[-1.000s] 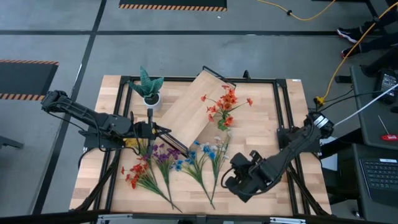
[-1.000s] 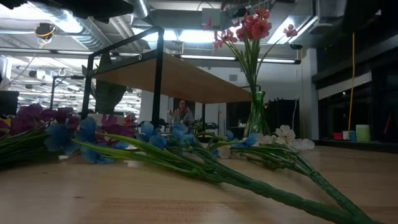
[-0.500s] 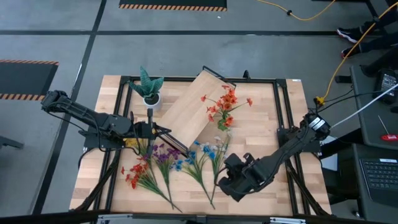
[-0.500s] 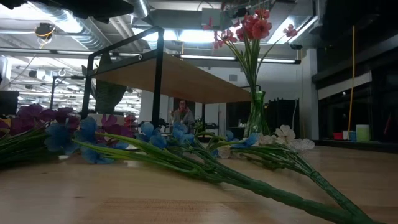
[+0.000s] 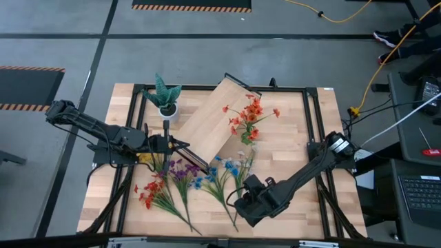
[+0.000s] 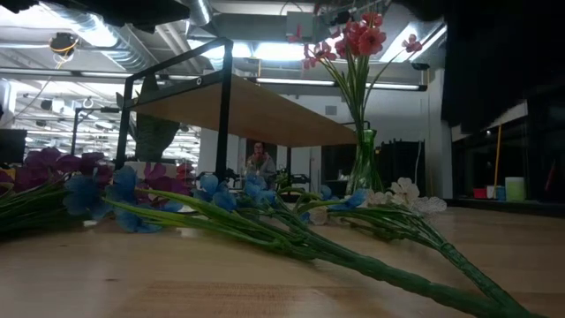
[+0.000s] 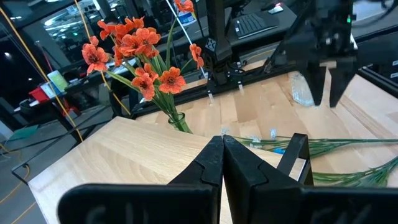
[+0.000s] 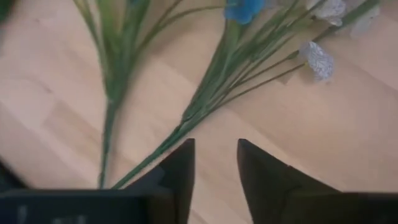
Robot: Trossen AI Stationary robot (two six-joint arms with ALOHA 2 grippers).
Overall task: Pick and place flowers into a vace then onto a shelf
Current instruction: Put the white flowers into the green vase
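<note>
**Right arm lining up on a loose sprig**

From where I stand, the right gripper (image 5: pixel 242 204) hangs low over the near end of the table with its jaws parted a little and nothing between them. Just ahead of the jaws lies the stem end of a white-and-blue sprig (image 8: pixel 205 106); a second stem (image 8: pixel 111 106) runs off to one side of them. The other loose flowers (image 5: pixel 172 182), red, purple and blue, lie fanned out well beyond that side.

The vase (image 6: pixel 364 163) stands well ahead of those jaws, already holding a bunch of orange-red blooms (image 5: pixel 249 116), beside the tilted shelf (image 5: pixel 213 117). The left gripper (image 7: pixel 222 163) is pinched shut on nothing, waiting near the shelf's edge.

To do this pick well, I'd say the jaws need to open wider and settle square across the one stem, close to its bare end where the sprigs don't overlap. Catching the neighbouring stem too would drag two at once. A firm pinch low on the stem should leave enough length to steer it into the vase's narrow mouth.
</note>
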